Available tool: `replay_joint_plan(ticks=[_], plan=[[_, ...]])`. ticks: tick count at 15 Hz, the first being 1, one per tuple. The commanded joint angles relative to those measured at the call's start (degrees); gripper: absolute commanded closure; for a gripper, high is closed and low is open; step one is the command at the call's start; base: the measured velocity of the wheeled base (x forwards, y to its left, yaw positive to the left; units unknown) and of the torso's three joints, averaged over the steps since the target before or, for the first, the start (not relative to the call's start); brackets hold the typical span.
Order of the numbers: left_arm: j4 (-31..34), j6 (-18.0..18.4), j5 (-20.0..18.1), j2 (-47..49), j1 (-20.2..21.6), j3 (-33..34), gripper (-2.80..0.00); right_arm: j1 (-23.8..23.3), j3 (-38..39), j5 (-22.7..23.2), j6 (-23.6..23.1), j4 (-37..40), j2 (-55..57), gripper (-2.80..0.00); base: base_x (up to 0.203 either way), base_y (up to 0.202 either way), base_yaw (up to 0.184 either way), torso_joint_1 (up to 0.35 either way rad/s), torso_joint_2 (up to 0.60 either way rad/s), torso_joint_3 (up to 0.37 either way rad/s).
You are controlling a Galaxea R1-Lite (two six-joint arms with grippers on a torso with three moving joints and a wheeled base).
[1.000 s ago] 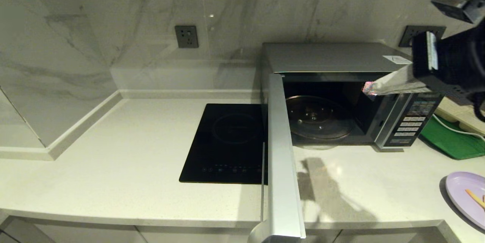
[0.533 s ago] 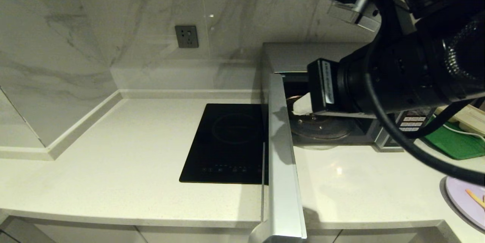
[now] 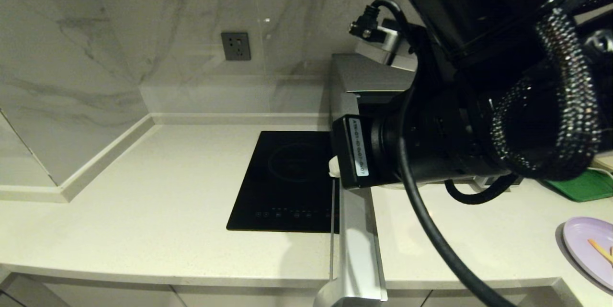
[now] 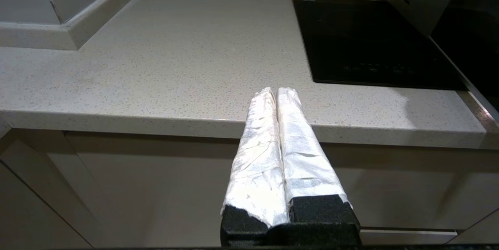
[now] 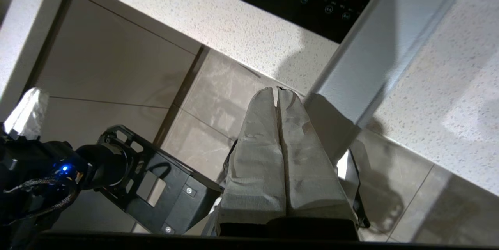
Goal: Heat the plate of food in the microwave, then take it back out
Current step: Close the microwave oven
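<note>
Marble-walled kitchen corner, pale speckled desk [image 3: 143,192] with a black induction hob [image 3: 287,177] set into it. The microwave [image 3: 368,74] sits far right, its door [image 3: 357,244] swung fully out toward us, edge-on across the desk and overhanging the near edge; we'd judge it's open because the plate has been taken back out, and is now to be pushed shut. Our right gripper [image 5: 277,93] has its jaws pressed together and holding nothing; in the head view the right arm fills the upper right and blocks the cavity, with a white fingertip [image 3: 333,167] showing just left of the door's top edge, over the hob's right side. Closed jaws make sense as a blunt pusher on the door, not a grasp. The plate of food [image 3: 591,249] is back on the desk at the near right, well apart from the microwave, orange sticks on it. A green tray [image 3: 574,185] lies beyond it. Left gripper [image 4: 276,93] is parked low in front of the desk edge, jaws together, empty. Shutting the door is not yet done.
</note>
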Motion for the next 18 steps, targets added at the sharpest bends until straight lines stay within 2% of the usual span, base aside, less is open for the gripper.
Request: replay_joint_plan(ticks=[1,6,10,13,15,18], plan=[[0.0,0.0,0.0,0.0,0.0,0.0,0.00,0.1,0.3,0.4,0.7,0.4,2.7,0.00,0.000,0.000,0.000,0.000,0.00,0.000],[0.0,0.0,0.0,0.0,0.0,0.0,0.00,-0.2,1.6,1.6,3.4,0.5,2.5,0.00,0.000,0.000,0.000,0.000,0.00,0.000],[0.0,0.0,0.0,0.0,0.0,0.0,0.00,-0.4,4.2,0.0,5.3,0.5,-0.3,0.00,0.000,0.000,0.000,0.000,0.00,0.000],[0.0,0.0,0.0,0.0,0.0,0.0,0.00,-0.9,8.4,-7.8,7.1,0.5,-1.4,0.00,0.000,0.000,0.000,0.000,0.00,0.000],[0.0,0.0,0.0,0.0,0.0,0.0,0.00,-2.1,12.8,-14.2,11.0,0.5,-1.5,0.00,0.000,0.000,0.000,0.000,0.00,0.000],[0.0,0.0,0.0,0.0,0.0,0.0,0.00,-6.5,14.3,-15.3,16.1,0.5,-3.6,0.00,0.000,0.000,0.000,0.000,0.00,0.000]])
